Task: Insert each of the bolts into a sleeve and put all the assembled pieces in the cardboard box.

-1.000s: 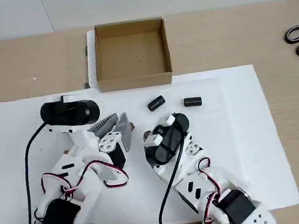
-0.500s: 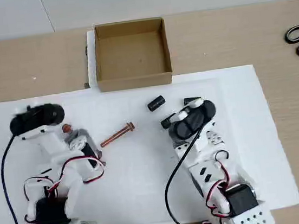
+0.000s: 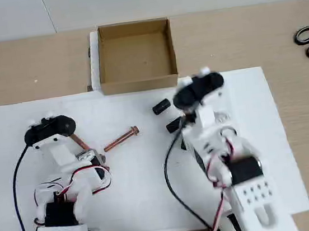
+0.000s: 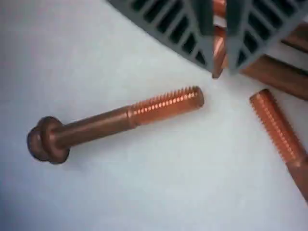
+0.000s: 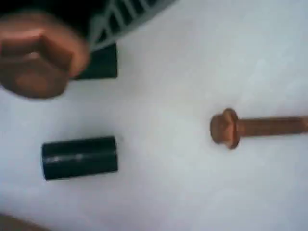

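We count two black cylindrical sleeves [image 5: 79, 157], at least four copper flanged bolts [image 4: 115, 122]: left claw [image 4: 220, 67] grips one, right claw [image 5: 62, 33] another

1. We see two arms built of white plastic shells, the left arm [image 3: 67, 185] and the right arm [image 3: 227, 160].
2. We note that each carries a black wrist camera [image 3: 49, 130], a black cable [image 3: 15, 177] and red-and-white wires [image 3: 91, 173].
3. We find grey ribbed fingers [image 4: 178, 24] on the left pincer [image 4: 220, 62].
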Tool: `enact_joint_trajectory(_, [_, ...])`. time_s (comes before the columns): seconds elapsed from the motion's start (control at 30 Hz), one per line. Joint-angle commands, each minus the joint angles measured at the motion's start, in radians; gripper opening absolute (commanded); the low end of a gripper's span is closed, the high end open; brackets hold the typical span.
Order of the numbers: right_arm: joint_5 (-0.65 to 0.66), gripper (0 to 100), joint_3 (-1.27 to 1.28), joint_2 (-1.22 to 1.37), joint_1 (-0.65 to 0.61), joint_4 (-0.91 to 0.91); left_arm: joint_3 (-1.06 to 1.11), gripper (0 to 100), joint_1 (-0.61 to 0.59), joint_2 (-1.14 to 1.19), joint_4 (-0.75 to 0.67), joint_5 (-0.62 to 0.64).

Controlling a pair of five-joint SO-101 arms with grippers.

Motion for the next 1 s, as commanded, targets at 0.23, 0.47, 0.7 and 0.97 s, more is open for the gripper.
enact_joint_trajectory(0.23, [0.017,0.4,-0.433,0.478,0.008,-0.131,-0.004,1,0.0,-0.012,-0.023,-0.009])
enact_joint_trajectory(0.47, [0.032,0.4,-0.815,0.806,0.01,-0.16,-0.004,1,0.0,-0.012,-0.021,-0.009])
enact_joint_trajectory(0.7, [0.032,0.4,-1.175,1.119,0.039,-0.159,-0.004,1,0.0,-0.012,-0.02,-0.014])
enact_joint_trajectory(0.97, [0.032,0.4,-1.488,1.442,0.048,-0.16,-0.004,1,0.0,-0.012,-0.018,-0.083])
